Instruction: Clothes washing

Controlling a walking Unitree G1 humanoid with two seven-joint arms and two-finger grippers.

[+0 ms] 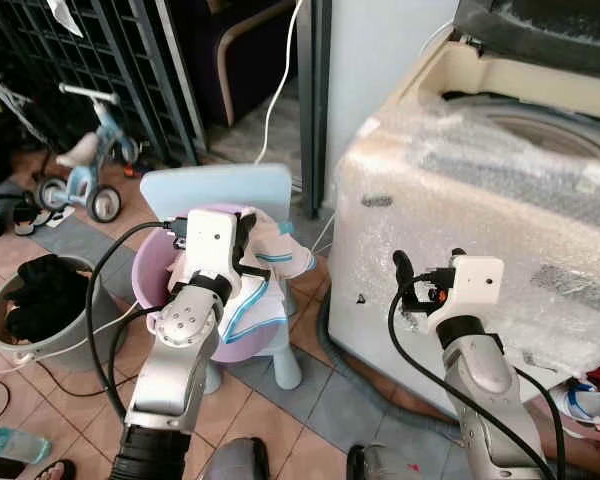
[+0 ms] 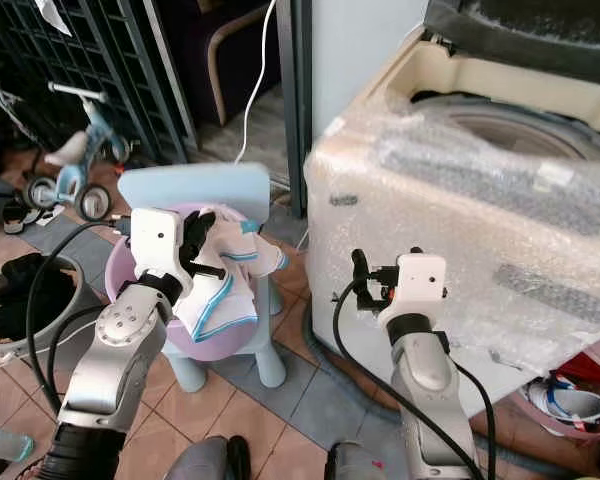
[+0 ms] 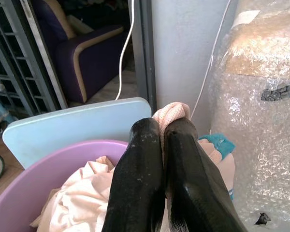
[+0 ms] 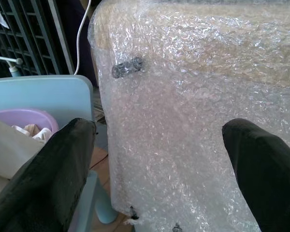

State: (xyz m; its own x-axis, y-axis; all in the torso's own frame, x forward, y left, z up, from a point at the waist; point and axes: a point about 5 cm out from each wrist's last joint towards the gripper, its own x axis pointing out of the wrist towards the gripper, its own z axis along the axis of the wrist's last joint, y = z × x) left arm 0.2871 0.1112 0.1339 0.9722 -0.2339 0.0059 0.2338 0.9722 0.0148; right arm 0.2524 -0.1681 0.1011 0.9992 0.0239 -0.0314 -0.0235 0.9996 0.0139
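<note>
— What does the laundry look like?

— A pale cream garment [image 1: 265, 270] with light blue trim, bunched and draped over the rim of a lilac basin [image 1: 150, 275]. The basin sits on a small light blue plastic chair [image 1: 220, 190], just beside the washing machine [image 1: 480, 200], which is wrapped in bubble wrap with its lid up.

— Who has hold of it?

— The left gripper [image 3: 163, 133]. Its two black fingers are pressed together with a fold of pinkish knit fabric pinched between the tips, above the basin.

— And the other arm?

— The right gripper [image 4: 159, 159] hangs in front of the machine's wrapped side, its fingers [image 4: 48, 179] spread wide with nothing between them.

— Does any view add something?

— The head views take in the room: a grey bucket [image 1: 50, 330] of dark clothes on the tiled floor to the robot's left, a child's tricycle [image 1: 85, 165] near a black metal grille [image 1: 110, 60], and the open drum. The left wrist view gives the pinch up close, plus more cream cloth inside the basin and a dark purple armchair [image 3: 82, 53] beyond the chair back. The right wrist view brings out the bubble wrap's texture.
</note>
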